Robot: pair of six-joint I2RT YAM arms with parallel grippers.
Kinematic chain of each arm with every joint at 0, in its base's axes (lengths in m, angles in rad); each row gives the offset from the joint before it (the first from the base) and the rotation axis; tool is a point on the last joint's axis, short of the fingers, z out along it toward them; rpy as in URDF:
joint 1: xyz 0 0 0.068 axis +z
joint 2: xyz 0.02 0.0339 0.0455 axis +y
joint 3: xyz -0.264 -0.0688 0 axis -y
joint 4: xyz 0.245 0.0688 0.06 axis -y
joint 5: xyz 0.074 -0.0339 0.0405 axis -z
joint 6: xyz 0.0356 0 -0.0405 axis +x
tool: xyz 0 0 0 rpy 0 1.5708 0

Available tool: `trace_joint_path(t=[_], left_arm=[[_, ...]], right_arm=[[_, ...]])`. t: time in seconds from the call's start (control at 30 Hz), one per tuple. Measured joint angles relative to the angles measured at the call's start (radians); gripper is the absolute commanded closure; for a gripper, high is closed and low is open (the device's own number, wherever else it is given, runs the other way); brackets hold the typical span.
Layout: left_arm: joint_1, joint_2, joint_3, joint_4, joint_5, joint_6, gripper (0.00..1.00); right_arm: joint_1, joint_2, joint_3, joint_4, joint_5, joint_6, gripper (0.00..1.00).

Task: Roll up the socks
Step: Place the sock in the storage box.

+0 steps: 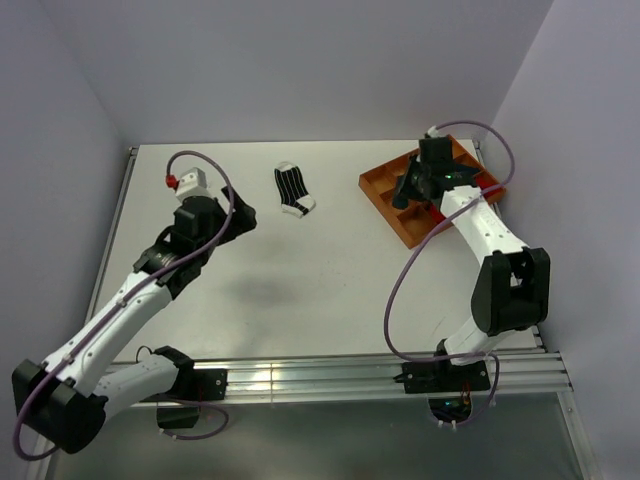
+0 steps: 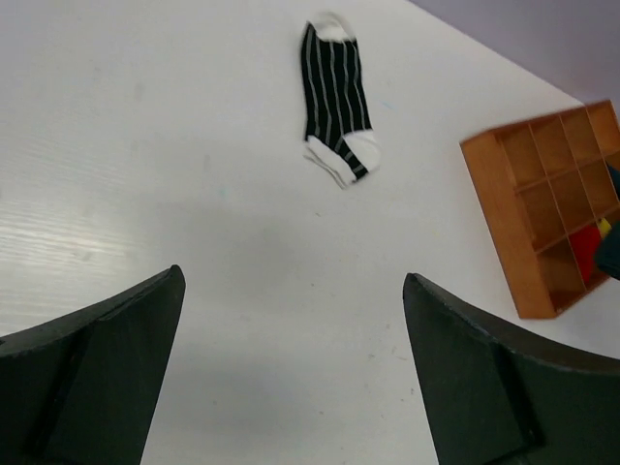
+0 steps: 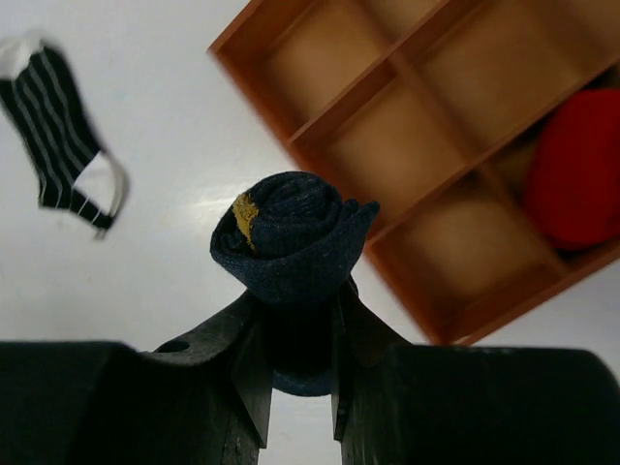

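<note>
White matte table (image 1: 300,270), faint wood-like grain up close, a soft grey shadow near its centre. Plain pale walls (image 1: 300,60) close it in at the back and on both sides (lavender tint, no marks). Metal rail (image 1: 330,375) runs along the near edge, with both arm bases bolted to it. A purple cable (image 1: 400,290) loops off each arm.

Striped sock (image 1: 293,190) lies flat and unrolled at 12 o'clock from table centre, white toe toward the far side, nothing touching it. Orange wooden tray (image 1: 378,190) sits at 2 o'clock, turned at an angle and split into square compartments. Red sock (image 3: 576,170) is rolled up in one compartment at the tray's 3 o'clock side in the right wrist view.

Left gripper (image 2: 293,276) hovers at 10 o'clock from centre, jaws spread wide, nothing between them, only bare table below. The striped sock is at its 2 o'clock, well apart.

Right gripper (image 3: 295,320) is over the tray's near-left part in the top view, fingers (image 3: 247,358) pinched on the navy sock (image 3: 291,242). That sock is a tight roll with a small yellow patch showing, standing up out of the jaws. It is above the table just beside the tray edge; it touches neither.
</note>
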Motion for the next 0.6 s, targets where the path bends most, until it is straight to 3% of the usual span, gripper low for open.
trace_joint_path(t=[0.3,0.6], left_arm=[[0.039,-0.238,0.024,-0.104,-0.250,0.159,0.01],[0.046,-0.350,-0.086,-0.037,-0.424,0.264,0.01]], right_arm=[[-0.165,0.006,0.027,-0.005,0.066,-0.096,1.00],[-0.190,0.130,-0.034,0.027,0.058,-0.098,1.00]])
